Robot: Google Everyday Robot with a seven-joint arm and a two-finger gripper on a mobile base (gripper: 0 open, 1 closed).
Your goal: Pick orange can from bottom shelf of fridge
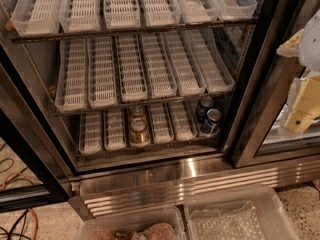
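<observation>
The fridge (260, 79) stands open in front of me, with three racks of white slotted lanes in view. The bottom shelf (115, 130) is the lowest rack, with short lanes. An orange can (139, 131) with a silver top stands at the front of a middle lane, and a second orange can (137, 112) stands right behind it. My gripper (300, 111) is at the right edge of the view, outside the fridge, well to the right of the cans and higher than them. It holds nothing that I can see.
Two dark blue cans (212, 120) stand at the right end of the bottom shelf. The ribbed steel base (200, 183) runs below it. Two clear plastic bins (235, 215) sit on the floor in front. Cables (20, 219) lie at lower left.
</observation>
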